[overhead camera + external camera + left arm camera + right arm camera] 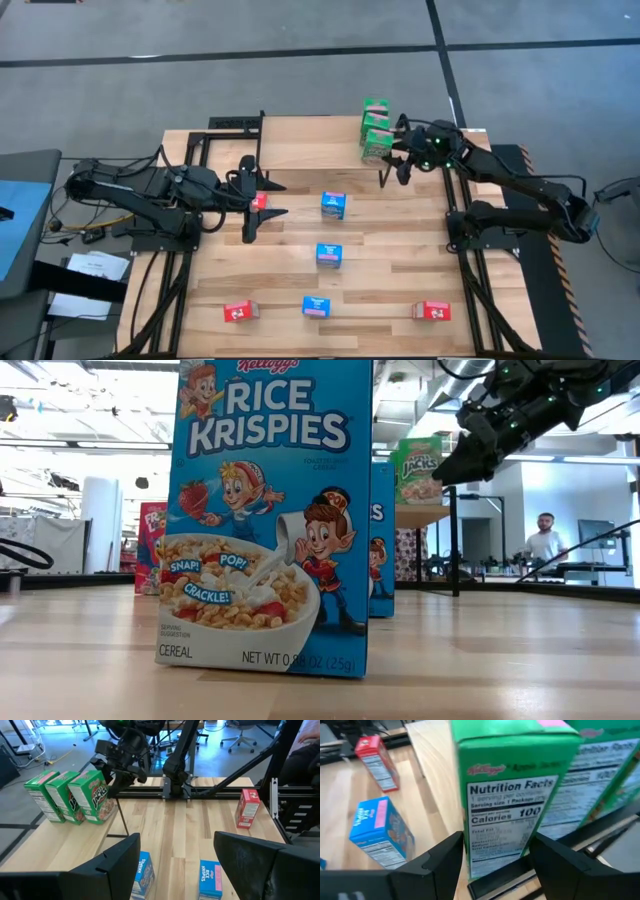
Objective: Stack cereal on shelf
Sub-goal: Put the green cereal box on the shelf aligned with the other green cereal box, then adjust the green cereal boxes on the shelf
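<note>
Three green printed cardboard cereal boxes (70, 796) stand upright on the light wood shelf (65, 845), just ahead of the spread right gripper (393, 166); whether it touches them is unclear.

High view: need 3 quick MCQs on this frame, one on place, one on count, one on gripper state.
1. Where do the green cereal boxes stand?
A. on the shelf
B. at the table's near edge
C. under the left arm

2. How many blue cereal boxes are on the table?
A. one
B. three
C. five

3. The right gripper is:
A. shut on a red box
B. out of view
C. open beside the green boxes

Key: 1 A, the three green boxes sit in a row on the raised light wood top. 2 B, three blue boxes lie spread across the table. 3 C, the right wrist view shows its fingers apart, either side of a green box, not gripping it.
</note>
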Available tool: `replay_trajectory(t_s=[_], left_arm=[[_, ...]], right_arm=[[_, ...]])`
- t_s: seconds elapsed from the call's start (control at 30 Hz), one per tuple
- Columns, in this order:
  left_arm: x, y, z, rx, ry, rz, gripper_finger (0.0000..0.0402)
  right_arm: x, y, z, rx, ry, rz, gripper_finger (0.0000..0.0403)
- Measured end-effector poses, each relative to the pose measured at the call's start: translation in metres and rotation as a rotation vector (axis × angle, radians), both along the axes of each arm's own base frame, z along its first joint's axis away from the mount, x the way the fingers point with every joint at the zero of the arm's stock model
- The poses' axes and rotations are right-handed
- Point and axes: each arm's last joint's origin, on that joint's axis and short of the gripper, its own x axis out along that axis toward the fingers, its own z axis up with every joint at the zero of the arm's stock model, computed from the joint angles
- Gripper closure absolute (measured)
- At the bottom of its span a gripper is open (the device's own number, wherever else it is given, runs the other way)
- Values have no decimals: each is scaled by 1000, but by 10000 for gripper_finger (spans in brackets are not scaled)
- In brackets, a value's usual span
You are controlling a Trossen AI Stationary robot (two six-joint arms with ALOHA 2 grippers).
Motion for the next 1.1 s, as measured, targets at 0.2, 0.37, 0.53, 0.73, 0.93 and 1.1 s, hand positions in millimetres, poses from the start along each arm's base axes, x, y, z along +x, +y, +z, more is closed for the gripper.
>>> replay_trajectory(t_s=[0.2,0.37,0.53,0.73,0.93,1.1], left_arm=[[0,0,0,0,0,0,159],[0,0,0,-2,0,0,159],[0,0,0,-4,-1,1,159],[0,0,0,-5,-1,1,159],[0,0,0,-6,-1,1,159],[0,0,0,-8,-1,1,159]], right_arm=[[1,2,-1,-1,19,-14,152],[1,2,-2,3,25,-14,152],[-1,4,1,-7,13,-14,152],[-8,9,8,-20,-6,-16,152],[-10,11,9,5,-23,-31,152],[-7,8,5,23,-8,-62,152]])
